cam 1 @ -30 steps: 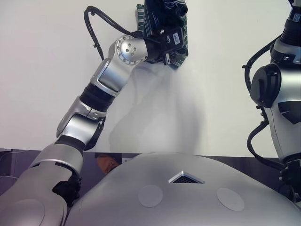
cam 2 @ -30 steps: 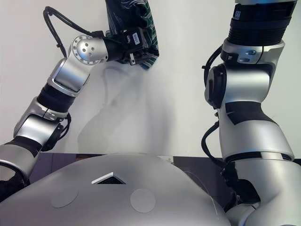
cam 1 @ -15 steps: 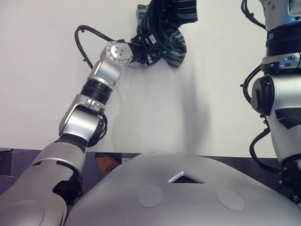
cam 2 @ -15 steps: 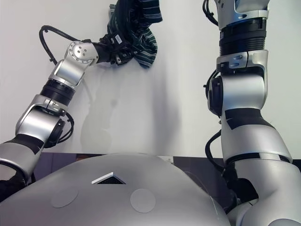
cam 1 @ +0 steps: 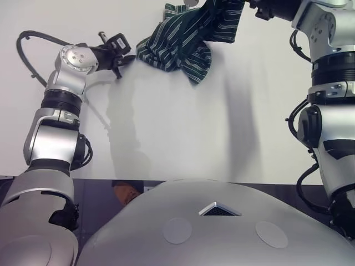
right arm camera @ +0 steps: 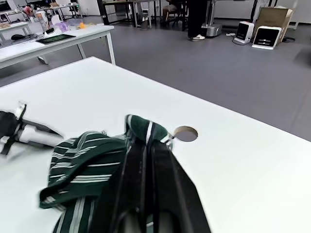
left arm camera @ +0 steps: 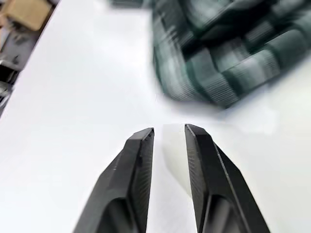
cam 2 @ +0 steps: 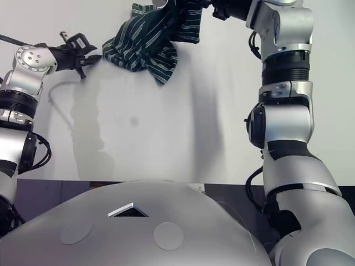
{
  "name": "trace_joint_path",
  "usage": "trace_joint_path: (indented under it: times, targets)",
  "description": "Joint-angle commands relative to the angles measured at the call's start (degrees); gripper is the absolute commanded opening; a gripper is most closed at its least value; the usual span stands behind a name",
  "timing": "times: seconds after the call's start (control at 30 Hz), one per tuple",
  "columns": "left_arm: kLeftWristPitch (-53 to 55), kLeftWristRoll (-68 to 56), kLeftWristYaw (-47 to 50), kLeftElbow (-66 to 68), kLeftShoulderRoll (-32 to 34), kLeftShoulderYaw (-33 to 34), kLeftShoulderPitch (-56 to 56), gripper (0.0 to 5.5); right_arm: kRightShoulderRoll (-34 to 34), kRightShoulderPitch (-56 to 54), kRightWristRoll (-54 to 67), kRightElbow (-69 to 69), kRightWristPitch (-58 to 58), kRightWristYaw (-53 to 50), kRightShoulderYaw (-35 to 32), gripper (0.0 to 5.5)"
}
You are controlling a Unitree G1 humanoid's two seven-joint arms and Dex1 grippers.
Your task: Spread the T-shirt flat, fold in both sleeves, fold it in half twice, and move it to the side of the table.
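The dark green, white-striped T-shirt (cam 1: pixel 180 41) lies bunched at the far middle of the white table (cam 1: pixel 166 122). My right gripper (right arm camera: pixel 148 141) is shut on a fold at the shirt's far right part, near the top of the left eye view, and that part is lifted. My left gripper (cam 1: pixel 126 58) hovers low over the table just left of the shirt, apart from it. Its fingers (left arm camera: pixel 141 160) stand a narrow gap apart with nothing between them, and the shirt (left arm camera: pixel 218 53) lies just ahead of them.
A round cable hole (right arm camera: pixel 185 133) is set in the tabletop just beyond the shirt. The table's near edge (cam 1: pixel 222 182) runs across in front of me. Bare tabletop stretches between that edge and the shirt. Desks and boxes stand in the room behind.
My left gripper has let go of the shirt and drawn away to the left. My right arm has come in from the right and kept hold of the shirt's far part. The shirt has spread leftward.
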Motion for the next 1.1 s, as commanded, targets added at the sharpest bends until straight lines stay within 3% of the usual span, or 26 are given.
trace_joint_path:
  times: [0.03,0.2,0.3,0.4,0.57,0.67,0.83,1.1]
  targets:
    - [-5.9,-3.1,-1.6,0.1,-0.2,3.6,-1.1,1.04,-0.9,1.6,0.8,-5.3,2.8,1.4,0.3,0.0]
    - [1.0,-11.8,-10.1,-15.1,-1.8,6.7,3.7,1.65,-0.7,2.0,0.5,-7.2,4.1,1.3,0.3,0.0]
    - [11.6,-15.9,-15.3,-29.6,-2.6,4.4,8.8,2.16,-0.4,1.8,0.4,-7.2,4.3,1.1,0.3,0.0]
    - [15.8,-12.3,-16.5,-34.3,-2.7,-0.3,11.7,2.34,0.0,1.2,0.2,-6.6,4.2,0.8,0.4,0.0]
    - [14.3,-1.0,-11.1,-27.5,-4.4,-7.3,10.4,2.34,0.6,1.3,0.2,-6.8,4.0,0.4,0.3,0.0]
    - [14.7,1.8,-6.5,-22.1,-6.6,-8.0,8.4,2.34,0.9,1.9,0.5,-7.8,4.4,0.4,0.4,0.0]
    - [15.1,1.1,-7.4,-20.8,-7.2,-8.2,8.3,2.34,0.9,2.8,0.6,-8.3,4.6,0.0,0.2,0.0]
    - [15.3,3.7,-4.2,-13.4,-10.5,-10.2,6.3,0.9,1.9,3.7,1.2,-10.0,5.1,-1.5,-0.3,0.0]
